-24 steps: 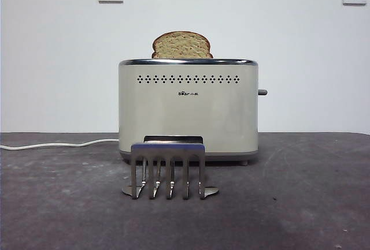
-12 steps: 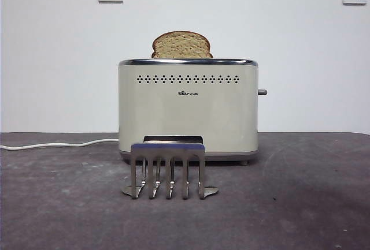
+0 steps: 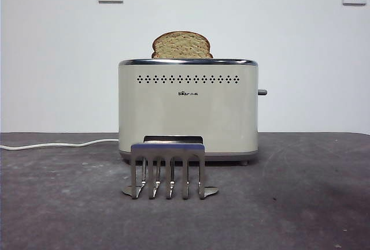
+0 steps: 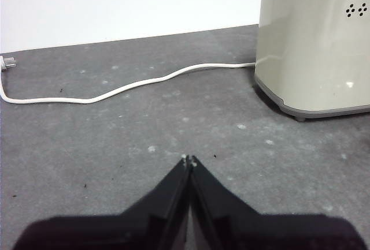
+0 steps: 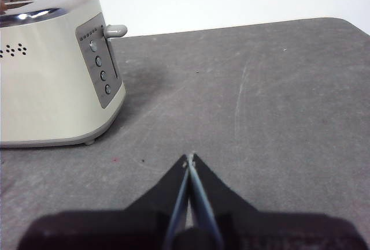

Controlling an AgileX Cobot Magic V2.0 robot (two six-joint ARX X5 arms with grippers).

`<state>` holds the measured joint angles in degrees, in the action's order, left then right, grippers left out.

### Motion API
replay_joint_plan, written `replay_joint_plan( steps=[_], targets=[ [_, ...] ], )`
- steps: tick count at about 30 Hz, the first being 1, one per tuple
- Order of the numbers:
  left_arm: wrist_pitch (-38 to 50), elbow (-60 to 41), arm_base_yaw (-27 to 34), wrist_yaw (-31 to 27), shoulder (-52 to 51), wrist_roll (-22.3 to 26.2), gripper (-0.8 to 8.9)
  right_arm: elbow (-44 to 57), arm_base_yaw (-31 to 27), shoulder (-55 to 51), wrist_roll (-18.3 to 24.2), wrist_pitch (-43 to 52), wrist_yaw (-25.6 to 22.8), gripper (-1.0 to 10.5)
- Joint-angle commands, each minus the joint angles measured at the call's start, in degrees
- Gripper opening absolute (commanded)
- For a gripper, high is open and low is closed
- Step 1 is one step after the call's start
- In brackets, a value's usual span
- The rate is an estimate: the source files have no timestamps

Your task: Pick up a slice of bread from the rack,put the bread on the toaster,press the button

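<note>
Pressing next: I judge the button [image 5: 115, 30] sits high, undepressed.
Bread: slice of bread [image 3: 181, 45] upright in toaster [image 3: 188, 108] slot, dome exposed.
Rack: rack [image 3: 168, 169] empty.
Grippers: left gripper [image 4: 189, 159], right gripper [image 5: 189, 157] pressed together, both clear.

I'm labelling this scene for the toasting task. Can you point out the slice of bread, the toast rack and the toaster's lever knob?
slice of bread [image 3: 182, 45]: front view, on the speckled crumb above the toaster slot.
toast rack [image 3: 167, 146]: front view, on its bluish top bar.
lever knob [image 5: 116, 30]: right wrist view, on the grey stub at the toaster's narrow side.
</note>
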<state>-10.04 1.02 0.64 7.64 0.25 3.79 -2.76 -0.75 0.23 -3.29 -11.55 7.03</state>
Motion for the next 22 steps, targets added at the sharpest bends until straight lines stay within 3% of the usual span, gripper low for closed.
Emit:
replay_joint_plan(
  steps=[1,22],
  targets=[
    [0.1,-0.8,0.2,-0.1,-0.1,-0.5,-0.04,1.6,0.0,-0.2,-1.0,0.2,-0.1,0.0],
    [0.1,-0.8,0.2,-0.1,-0.1,-0.4,-0.04,2.0,0.1,-0.1,-2.2,0.4,0.0,0.0]
  ],
)
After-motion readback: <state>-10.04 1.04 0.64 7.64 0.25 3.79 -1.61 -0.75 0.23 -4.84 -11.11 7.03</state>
